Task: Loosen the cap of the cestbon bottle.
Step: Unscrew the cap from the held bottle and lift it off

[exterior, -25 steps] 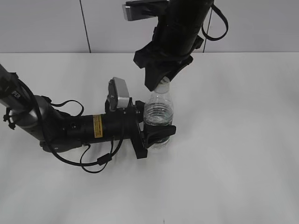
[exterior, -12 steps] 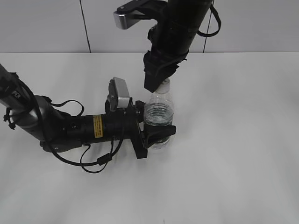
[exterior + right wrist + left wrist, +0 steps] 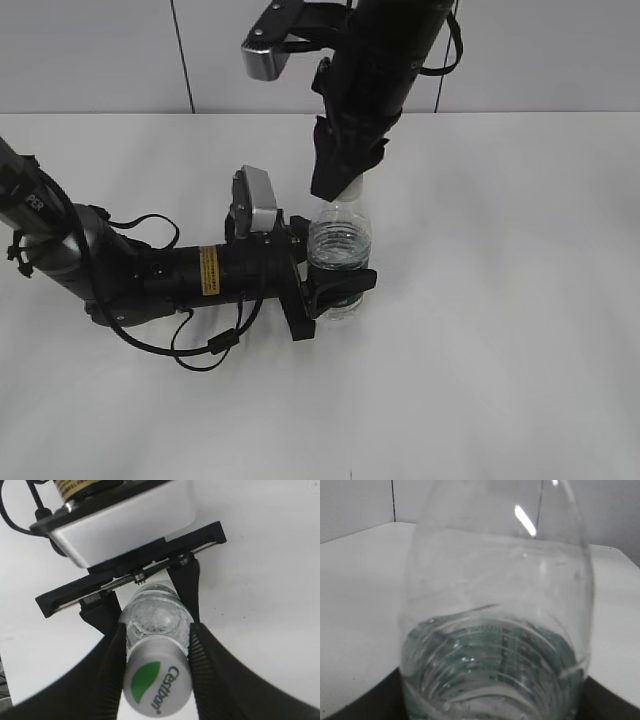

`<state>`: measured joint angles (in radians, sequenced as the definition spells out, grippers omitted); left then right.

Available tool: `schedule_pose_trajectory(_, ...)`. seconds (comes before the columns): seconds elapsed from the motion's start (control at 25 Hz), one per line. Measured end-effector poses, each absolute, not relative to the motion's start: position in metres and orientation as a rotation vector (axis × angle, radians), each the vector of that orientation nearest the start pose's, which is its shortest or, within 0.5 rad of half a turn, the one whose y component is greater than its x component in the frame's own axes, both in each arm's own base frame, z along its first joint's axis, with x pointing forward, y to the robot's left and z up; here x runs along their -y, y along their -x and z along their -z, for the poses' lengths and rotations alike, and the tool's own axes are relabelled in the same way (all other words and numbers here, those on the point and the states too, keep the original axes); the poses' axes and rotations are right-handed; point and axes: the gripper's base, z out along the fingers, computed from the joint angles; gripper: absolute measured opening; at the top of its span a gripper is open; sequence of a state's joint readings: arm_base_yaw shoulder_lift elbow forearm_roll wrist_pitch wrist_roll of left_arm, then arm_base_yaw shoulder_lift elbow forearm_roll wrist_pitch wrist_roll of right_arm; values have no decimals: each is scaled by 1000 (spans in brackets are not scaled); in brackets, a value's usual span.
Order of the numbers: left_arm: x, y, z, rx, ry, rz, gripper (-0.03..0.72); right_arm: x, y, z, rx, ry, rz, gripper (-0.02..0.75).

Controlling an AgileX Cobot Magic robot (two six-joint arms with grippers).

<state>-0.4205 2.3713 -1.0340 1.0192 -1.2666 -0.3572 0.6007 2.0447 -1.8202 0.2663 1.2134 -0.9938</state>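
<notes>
The cestbon bottle (image 3: 340, 242) stands upright on the white table, clear with ribbed shoulders and a green label band. My left gripper (image 3: 335, 290) lies low on the table and is shut around the bottle's body; the bottle fills the left wrist view (image 3: 495, 630). My right gripper (image 3: 336, 185) comes down from above and is shut on the cap, which it hides in the exterior view. In the right wrist view the white cap (image 3: 157, 685) with its green leaf mark sits between the two black fingers, above the bottle's shoulders (image 3: 155, 612).
The white table (image 3: 500, 300) stretches around the bottle, with a grey wall behind. The left arm and its cables (image 3: 150, 275) lie across the table's left side. The left wrist camera box (image 3: 125, 525) sits to the left of the bottle.
My right gripper has turned about the bottle's neck, its wrist camera swinging round to the left. The bottle stays gripped by the left gripper and still stands upright.
</notes>
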Motion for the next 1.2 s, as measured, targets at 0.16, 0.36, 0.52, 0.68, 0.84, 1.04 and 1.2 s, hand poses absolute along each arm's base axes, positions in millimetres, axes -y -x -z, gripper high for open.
schedule_pose_trajectory(0.16,223,-318,-49,-1452,-1101,1072,408,-264,-346,-258,-1977,2061,-290,293)
schedule_pose_trajectory(0.36,223,-318,-49,-1452,-1101,1072,408,-265,-345,-258,-1923,2108,-281,293)
schedule_pose_trajectory(0.52,223,-318,-49,-1452,-1101,1072,408,-265,-345,-258,-1861,2159,-271,293)
schedule_pose_trajectory(0.68,223,-318,-49,-1452,-1101,1072,408,-264,-345,-259,-1732,2257,-251,293)
schedule_pose_trajectory(0.84,223,-318,-49,-1452,-1101,1072,408,-264,-344,-259,-1579,2363,-220,293)
schedule_pose_trajectory(1.04,223,-318,-49,-1452,-1101,1071,408,-264,-344,-259,-1441,2455,-178,293)
schedule_pose_trajectory(1.2,223,-318,-49,-1453,-1101,1071,408,-264,-343,-259,-1363,2504,-161,293)
